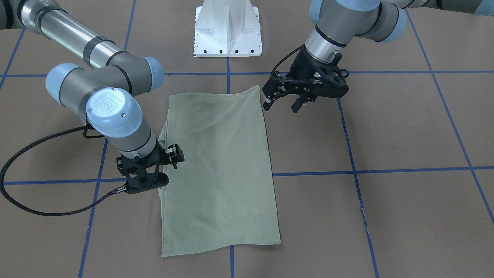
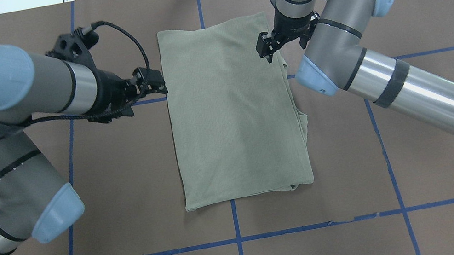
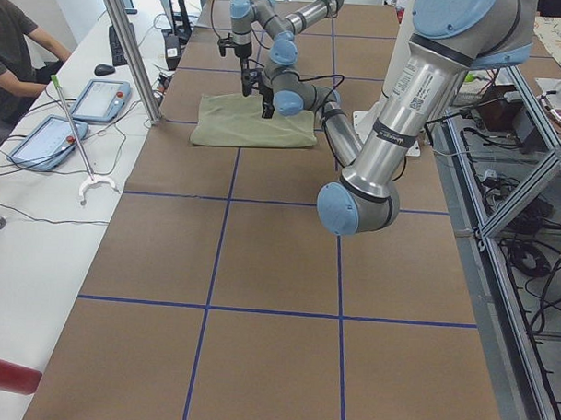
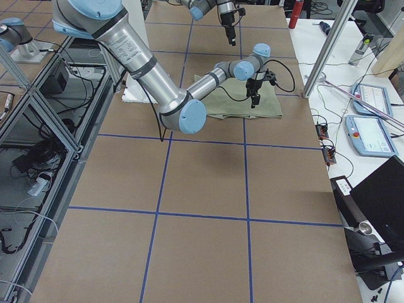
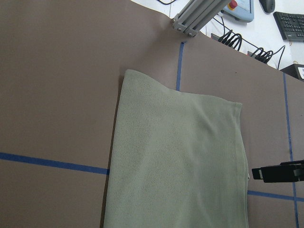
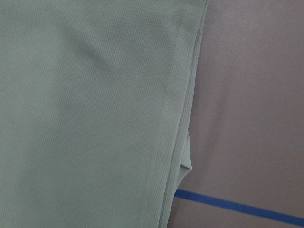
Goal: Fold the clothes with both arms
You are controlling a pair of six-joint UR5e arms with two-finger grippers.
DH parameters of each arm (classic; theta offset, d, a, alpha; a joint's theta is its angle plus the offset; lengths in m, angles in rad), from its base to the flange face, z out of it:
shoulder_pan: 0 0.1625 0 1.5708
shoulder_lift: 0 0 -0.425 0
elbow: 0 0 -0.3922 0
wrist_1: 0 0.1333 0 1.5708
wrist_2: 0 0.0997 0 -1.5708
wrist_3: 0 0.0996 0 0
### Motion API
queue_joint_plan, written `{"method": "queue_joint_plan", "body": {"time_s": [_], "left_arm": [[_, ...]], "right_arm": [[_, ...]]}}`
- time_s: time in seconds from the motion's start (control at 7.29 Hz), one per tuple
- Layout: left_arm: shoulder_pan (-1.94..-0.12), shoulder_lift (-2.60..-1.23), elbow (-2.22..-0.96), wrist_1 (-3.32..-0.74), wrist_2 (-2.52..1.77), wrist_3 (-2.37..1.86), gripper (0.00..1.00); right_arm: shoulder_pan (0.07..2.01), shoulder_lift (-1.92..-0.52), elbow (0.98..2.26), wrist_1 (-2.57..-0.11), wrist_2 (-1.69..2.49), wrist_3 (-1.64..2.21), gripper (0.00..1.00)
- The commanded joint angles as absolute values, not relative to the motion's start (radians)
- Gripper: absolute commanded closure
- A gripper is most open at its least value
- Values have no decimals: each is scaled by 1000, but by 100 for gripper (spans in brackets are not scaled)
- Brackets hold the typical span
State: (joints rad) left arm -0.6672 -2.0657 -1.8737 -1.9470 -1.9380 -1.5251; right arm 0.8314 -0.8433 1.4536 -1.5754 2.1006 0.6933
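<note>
The shirt (image 2: 233, 112) lies flat on the tabletop (image 2: 132, 172), already folded to a long rectangle, with the white pedestal base (image 1: 227, 31) off its short end. It is thin, soft knit: light, limp, sure to sag and slide layer over layer, so I judge it needs a pinch through every layer at the corners of one short end, one corner for each arm. My left jaws stand apart and hold nothing, raised just outside the shirt's left long edge; the front view shows that gap plainly, while the overhead view shows only their black bulk. My right jaws point down over the shirt's right long edge, and they are apart and not pressed on cloth. The right wrist view alone shows that edge (image 6: 183, 118) as several stacked layers with a small tab poking out beyond them, a spot where a shallow grip could miss the lower plies. The left wrist view alone shows the shirt's far short edge (image 5: 180, 92) slightly rippled.
</note>
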Motion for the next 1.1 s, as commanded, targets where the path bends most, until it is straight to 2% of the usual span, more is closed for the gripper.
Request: {"method": "queue_joint_plan", "body": {"time_s": [0.0, 0.41, 0.96], "left_arm": [[-522, -2037, -1852, -1950, -1840, -1651, 0], [-395, -2033, -1823, -1937, -1784, -1872, 1], [-331, -2045, -1773, -1888, -1766, -1944, 3]], "right_arm": [[816, -952, 1644, -1572, 2120, 796, 0], [801, -954, 1652, -1566, 2132, 839, 0], [796, -951, 1641, -1565, 2132, 848, 0]]}}
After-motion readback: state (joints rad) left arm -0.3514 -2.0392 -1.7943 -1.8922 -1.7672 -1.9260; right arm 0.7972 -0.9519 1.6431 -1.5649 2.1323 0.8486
